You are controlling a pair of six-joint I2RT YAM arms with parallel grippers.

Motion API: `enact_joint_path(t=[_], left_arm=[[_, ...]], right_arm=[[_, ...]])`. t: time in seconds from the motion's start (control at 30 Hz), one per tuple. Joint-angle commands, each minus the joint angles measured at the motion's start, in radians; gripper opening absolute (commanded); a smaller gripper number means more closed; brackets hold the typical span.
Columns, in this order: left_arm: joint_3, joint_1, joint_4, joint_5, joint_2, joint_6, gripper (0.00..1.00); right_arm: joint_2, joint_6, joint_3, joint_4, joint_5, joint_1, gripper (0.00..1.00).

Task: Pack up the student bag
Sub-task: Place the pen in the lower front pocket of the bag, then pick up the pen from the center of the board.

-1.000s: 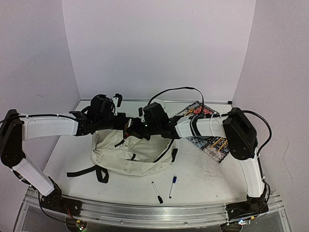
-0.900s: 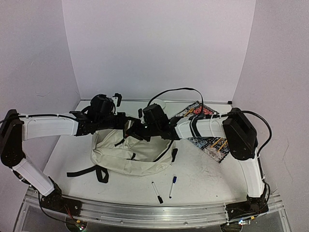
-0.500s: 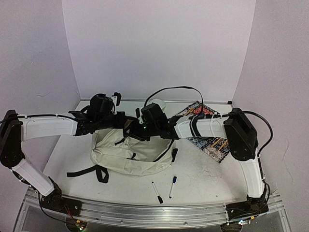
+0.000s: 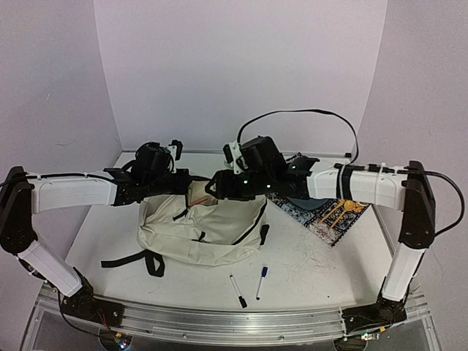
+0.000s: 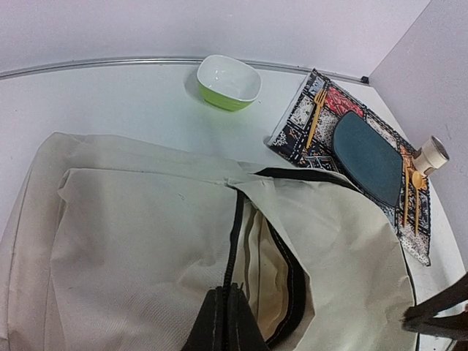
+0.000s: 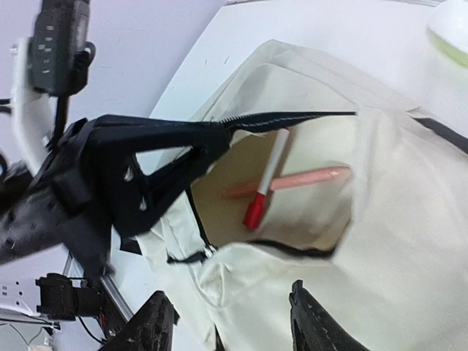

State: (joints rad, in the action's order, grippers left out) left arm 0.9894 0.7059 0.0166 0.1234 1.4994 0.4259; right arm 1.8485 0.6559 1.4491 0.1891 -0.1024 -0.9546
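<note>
student bag (image 4: 205, 234) lies centre-left on the desk (image 4: 314, 256), limp light fabric, likely sags unless pinched at the stiffer zipper hem (image 6: 285, 117), where left jaws sit clenched holding its pocket open; right jaws released, empty, above.

Bowl (image 6: 453, 29): clipped by the right wrist view's corner.
Student bag (image 5: 131, 241): lower part beyond the left wrist view.
</note>
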Motion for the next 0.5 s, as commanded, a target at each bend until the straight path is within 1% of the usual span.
enact_joint_path(t=[0.0, 0.13, 0.27, 0.47], left_arm=[[-0.001, -0.008, -0.073, 0.022, -0.057, 0.011, 0.0], [-0.004, -0.008, -0.073, 0.023, -0.059, 0.008, 0.0], [-0.005, -0.008, -0.073, 0.026, -0.058, 0.005, 0.0], [-0.013, -0.008, -0.074, 0.034, -0.058, 0.007, 0.0]], right_arm=[[-0.121, -0.052, -0.086, -0.136, 0.068, -0.008, 0.56], [-0.205, -0.04, -0.166, -0.241, 0.125, -0.024, 0.57], [-0.268, 0.008, -0.236, -0.336, 0.165, -0.048, 0.57], [-0.289, 0.112, -0.288, -0.5, 0.231, -0.116, 0.57]])
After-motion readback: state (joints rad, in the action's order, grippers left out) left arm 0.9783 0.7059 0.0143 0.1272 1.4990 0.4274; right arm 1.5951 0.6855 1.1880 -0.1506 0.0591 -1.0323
